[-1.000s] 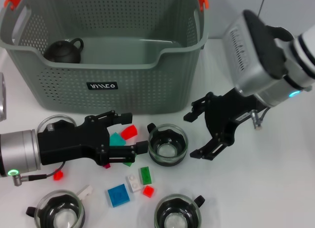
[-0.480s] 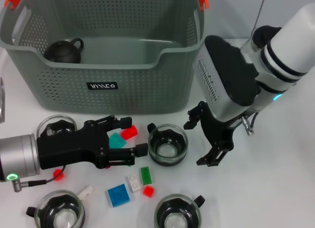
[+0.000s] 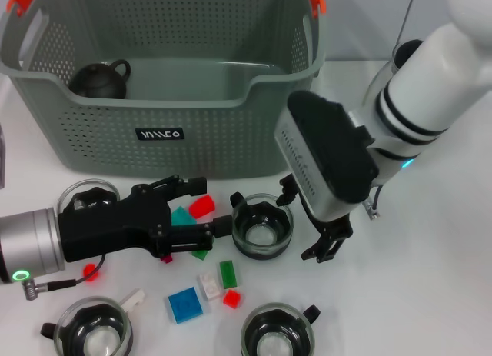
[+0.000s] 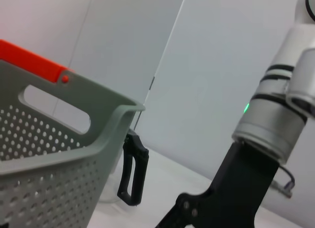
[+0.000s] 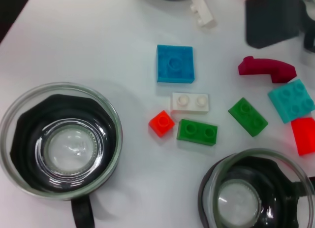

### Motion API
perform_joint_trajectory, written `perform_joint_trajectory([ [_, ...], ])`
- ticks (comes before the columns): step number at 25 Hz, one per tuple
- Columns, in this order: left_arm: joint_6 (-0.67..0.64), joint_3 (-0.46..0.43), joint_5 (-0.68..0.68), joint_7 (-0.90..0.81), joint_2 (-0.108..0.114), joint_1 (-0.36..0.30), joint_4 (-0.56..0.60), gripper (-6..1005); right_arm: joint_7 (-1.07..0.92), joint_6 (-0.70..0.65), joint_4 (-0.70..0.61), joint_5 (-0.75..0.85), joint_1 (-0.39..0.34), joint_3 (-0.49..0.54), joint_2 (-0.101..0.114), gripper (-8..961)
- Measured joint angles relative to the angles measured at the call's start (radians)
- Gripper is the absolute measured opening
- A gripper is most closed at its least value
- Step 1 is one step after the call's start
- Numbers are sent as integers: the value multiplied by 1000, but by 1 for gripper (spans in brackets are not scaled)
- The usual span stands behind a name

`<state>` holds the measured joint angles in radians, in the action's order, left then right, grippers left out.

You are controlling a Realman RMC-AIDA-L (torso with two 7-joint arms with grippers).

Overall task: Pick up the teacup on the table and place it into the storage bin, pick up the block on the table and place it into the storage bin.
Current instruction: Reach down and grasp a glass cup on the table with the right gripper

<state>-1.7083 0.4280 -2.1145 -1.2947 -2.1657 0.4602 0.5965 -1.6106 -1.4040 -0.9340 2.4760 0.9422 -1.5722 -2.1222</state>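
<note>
Several glass teacups with black inserts stand on the white table; the middle teacup (image 3: 263,225) (image 5: 256,194) is nearest both grippers. My right gripper (image 3: 304,221) hangs open just right of it, fingers spread, touching nothing. My left gripper (image 3: 210,206) hangs high and open, its fingers above a teal block (image 3: 183,216) (image 5: 292,100) and a red block (image 3: 201,206) (image 5: 303,135). The grey-green storage bin (image 3: 231,141) (image 4: 54,149) stands behind, holding a black teapot (image 3: 98,79).
More blocks lie in front: blue (image 3: 185,304) (image 5: 175,63), white (image 3: 209,285), green (image 3: 227,273), small red (image 3: 231,297). Other teacups sit at front left (image 3: 94,333), front centre (image 3: 277,333) (image 5: 64,139) and behind my left arm (image 3: 91,194).
My right arm has turned and moved down, bringing its open gripper close beside the middle teacup. The left gripper has stayed in place over the blocks.
</note>
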Motion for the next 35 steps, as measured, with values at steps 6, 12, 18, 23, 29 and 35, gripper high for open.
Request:
perform_joint_trajectory([
  [6, -4, -6, 1, 0, 1, -1, -2, 951, 0, 37, 0, -21, 6, -61, -2, 921],
  [12, -5, -6, 1, 0, 1, -3, -2, 950, -9, 83, 9, -34, 10, -139, -2, 921],
  [18, -5, -6, 1, 0, 1, -10, -1, 950, -25, 114, 23, -57, 11, -189, -2, 920],
  [23, -5, -6, 1, 0, 0, -15, -3, 950, -36, 119, 24, -71, 7, -212, -2, 917],
  [29, -5, -6, 1, 3, 0, -19, -4, 951, -62, 152, 42, -71, 3, -254, -2, 776],
  [35, -5, -6, 1, 3, -2, -23, -5, 951, -75, 156, 43, -71, 1, -261, -2, 680],
])
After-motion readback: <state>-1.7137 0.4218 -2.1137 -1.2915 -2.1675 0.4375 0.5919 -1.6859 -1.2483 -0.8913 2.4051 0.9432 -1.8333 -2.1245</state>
